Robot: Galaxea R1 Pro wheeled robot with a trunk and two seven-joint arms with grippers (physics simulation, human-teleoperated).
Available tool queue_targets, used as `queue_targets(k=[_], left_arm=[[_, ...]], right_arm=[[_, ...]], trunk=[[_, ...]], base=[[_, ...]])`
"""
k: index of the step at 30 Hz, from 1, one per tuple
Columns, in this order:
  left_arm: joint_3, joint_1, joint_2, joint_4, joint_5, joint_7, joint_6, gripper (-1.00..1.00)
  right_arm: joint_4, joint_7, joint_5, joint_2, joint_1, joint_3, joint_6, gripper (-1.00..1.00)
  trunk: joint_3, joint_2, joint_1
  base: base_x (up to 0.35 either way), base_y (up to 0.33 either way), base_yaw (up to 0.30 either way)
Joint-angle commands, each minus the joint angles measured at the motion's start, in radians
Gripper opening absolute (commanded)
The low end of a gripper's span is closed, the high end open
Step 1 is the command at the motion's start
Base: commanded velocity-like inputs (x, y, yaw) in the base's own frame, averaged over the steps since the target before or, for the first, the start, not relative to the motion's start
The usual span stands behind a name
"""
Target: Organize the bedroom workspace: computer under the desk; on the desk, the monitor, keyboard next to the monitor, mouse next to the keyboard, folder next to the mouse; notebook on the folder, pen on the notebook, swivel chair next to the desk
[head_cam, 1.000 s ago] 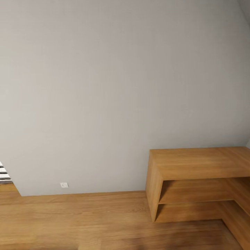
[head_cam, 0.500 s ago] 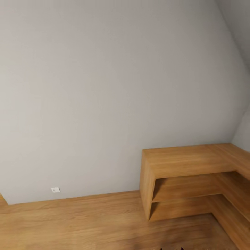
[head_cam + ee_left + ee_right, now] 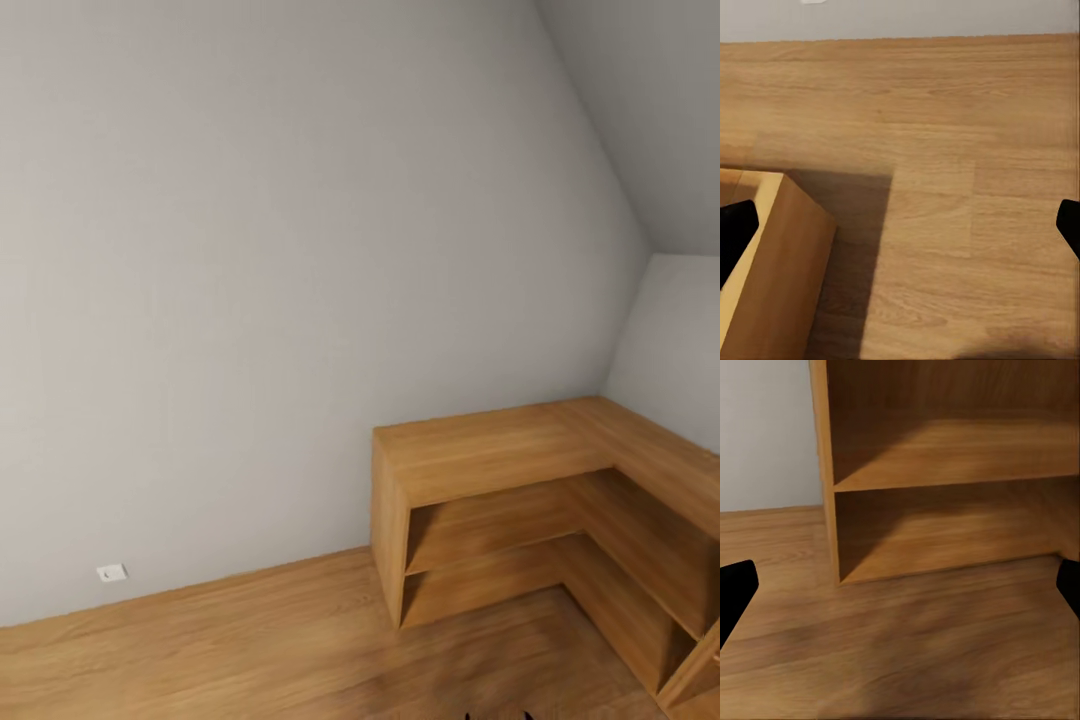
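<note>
None of the task's things are in sight: I face a grey wall (image 3: 280, 250) and a low wooden L-shaped shelf unit (image 3: 480, 450) in a room corner. In the left wrist view my left gripper (image 3: 900, 232) is open over the wooden floor, its dark fingertips (image 3: 735, 225) far apart at the picture's sides, with a wooden box corner (image 3: 772, 270) beside one. My right gripper (image 3: 900, 592) is open too, its fingertips (image 3: 733, 585) wide apart, looking at the shelf unit's open compartments (image 3: 945, 472).
The shelf unit (image 3: 560, 500) has two open levels and runs along both walls into the corner at the right. A white wall socket (image 3: 112, 572) sits low on the wall at the left. Wooden floor (image 3: 250, 640) lies in front.
The whole head view has swung to the right: the shelf unit and socket have slid left in the picture and the room corner has come into sight. That is camera motion.
</note>
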Motion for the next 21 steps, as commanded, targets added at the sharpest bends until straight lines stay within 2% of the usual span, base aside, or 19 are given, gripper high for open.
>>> queue_targets(k=[1, 21], left_arm=[[-0.009, 0.000, 0.000, 0.000, 0.000, 0.010, -0.001, 1.00], [-0.009, -0.001, 0.000, 0.000, 0.000, 0.011, 0.000, 1.00]], right_arm=[[0.001, -0.004, 0.011, 0.000, -0.001, -0.008, -0.002, 1.00], [0.001, -0.010, 0.009, 0.001, -0.001, -0.011, -0.002, 1.00]], trunk=[[-0.001, -0.001, 0.000], [-0.001, -0.001, 0.000]], base=[[0.000, 0.000, -0.270], [0.000, 0.000, -0.270]])
